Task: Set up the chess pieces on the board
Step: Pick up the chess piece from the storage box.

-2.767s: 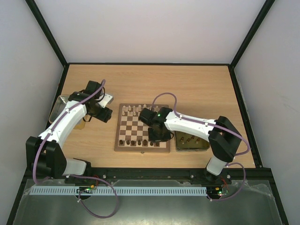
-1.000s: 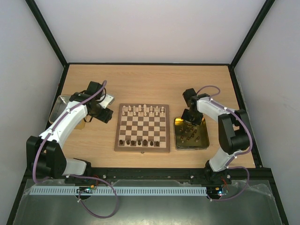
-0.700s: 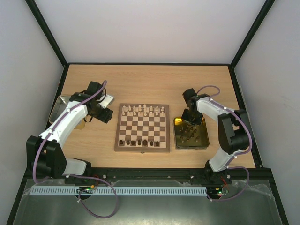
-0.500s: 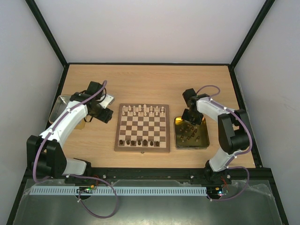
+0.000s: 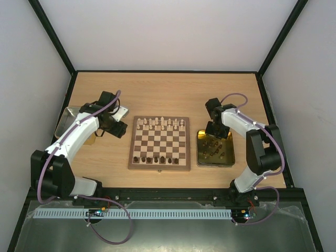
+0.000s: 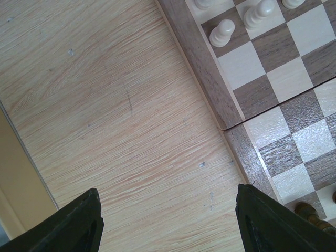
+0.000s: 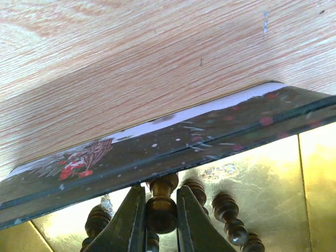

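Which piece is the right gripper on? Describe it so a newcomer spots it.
Find the gold tray right of the board. At its far end, by the rim, the right gripper straddles one dark piece. The neighbouring dark pieces are untouched; only this one sits between the fingers.

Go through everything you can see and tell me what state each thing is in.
Board, open flat, partly set.
Cream pieces, upright on far row.
Tray, holds spare pieces.
Dark pieces, some upright on near row, rest in tray.
Left claw, open, empty, over table.
Right claw, shut on a dark piece in tray.
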Controlling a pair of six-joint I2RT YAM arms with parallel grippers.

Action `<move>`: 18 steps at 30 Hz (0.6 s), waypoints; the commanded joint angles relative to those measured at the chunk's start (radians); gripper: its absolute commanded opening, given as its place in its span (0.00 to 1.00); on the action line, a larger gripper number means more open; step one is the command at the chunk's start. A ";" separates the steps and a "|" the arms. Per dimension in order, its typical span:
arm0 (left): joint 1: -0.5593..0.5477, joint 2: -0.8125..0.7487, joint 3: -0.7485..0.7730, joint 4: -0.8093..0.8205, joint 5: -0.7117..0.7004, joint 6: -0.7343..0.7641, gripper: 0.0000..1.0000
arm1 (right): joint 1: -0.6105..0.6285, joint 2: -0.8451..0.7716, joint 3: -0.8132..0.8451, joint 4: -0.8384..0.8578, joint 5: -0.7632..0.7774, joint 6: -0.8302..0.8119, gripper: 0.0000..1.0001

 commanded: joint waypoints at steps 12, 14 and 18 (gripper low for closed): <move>-0.008 0.018 -0.012 0.009 -0.006 -0.012 0.69 | 0.017 -0.055 0.055 -0.085 0.024 -0.045 0.06; -0.009 0.020 -0.013 0.010 -0.005 -0.013 0.69 | 0.056 -0.077 0.083 -0.119 0.029 -0.033 0.06; -0.011 0.023 -0.013 0.010 -0.005 -0.014 0.69 | 0.158 -0.134 0.104 -0.184 0.012 0.021 0.07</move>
